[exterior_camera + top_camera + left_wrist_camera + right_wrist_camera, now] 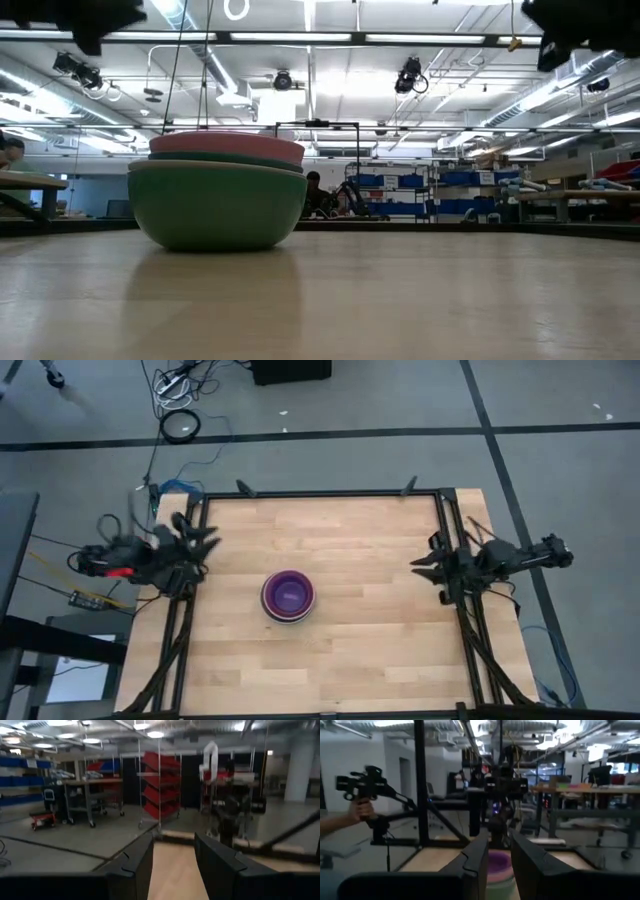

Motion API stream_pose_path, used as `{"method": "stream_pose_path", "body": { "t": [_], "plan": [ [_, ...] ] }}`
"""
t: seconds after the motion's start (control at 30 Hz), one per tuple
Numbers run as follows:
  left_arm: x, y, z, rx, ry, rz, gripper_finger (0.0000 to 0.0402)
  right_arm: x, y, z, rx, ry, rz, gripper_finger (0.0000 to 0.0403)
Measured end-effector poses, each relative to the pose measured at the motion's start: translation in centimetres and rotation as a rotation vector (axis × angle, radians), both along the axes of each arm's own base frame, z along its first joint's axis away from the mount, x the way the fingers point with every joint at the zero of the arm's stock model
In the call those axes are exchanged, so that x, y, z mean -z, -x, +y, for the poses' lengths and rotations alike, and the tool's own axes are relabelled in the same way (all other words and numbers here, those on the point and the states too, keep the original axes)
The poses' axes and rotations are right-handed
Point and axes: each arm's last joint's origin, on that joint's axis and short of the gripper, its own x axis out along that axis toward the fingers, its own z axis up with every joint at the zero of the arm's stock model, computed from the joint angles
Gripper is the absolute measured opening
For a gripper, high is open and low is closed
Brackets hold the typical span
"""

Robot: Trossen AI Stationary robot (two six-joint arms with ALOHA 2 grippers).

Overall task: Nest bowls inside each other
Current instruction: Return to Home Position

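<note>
One nested stack of bowls [288,596] stands on its base in the middle of the wooden table. From above, a purple bowl [290,594] shows innermost. From the side, a sage green bowl [215,205] is the lowest one showing, with a teal rim and a pink bowl [228,146] above it. My left gripper [207,540] hangs open at the table's left edge, far from the stack. My right gripper [420,568] is at the right edge, open by a narrow gap, with nothing between its fingers. The purple bowl [496,862] shows far off past its fingers.
A black frame [320,493] runs around the tabletop, and bare wood [360,650] lies all round the stack. Cables [180,425] lie on the floor beyond the far edge. A person's hand [360,809] holds a dark handle device beside the table.
</note>
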Motion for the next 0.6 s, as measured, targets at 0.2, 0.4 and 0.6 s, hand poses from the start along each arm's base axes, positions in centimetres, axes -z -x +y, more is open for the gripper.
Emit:
{"method": "stream_pose_path", "body": {
  "t": [0.2,0.4,0.6],
  "plan": [
    [5.2,-2.7,-0.7,-0.001,-0.019,0.089,0.0152,3.7,-1.0,-0.1,0.049,-0.008,0.029,0.0073],
    [10.3,-4.5,-1.1,-0.031,-0.024,0.119,0.0152,4.6,-1.3,-0.4,0.103,-0.02,0.067,0.0073],
    [10.5,-4.4,-0.6,-0.147,-0.026,0.141,0.0152,4.7,-1.3,-0.8,0.146,-0.001,0.084,0.0073]
  ]
}}
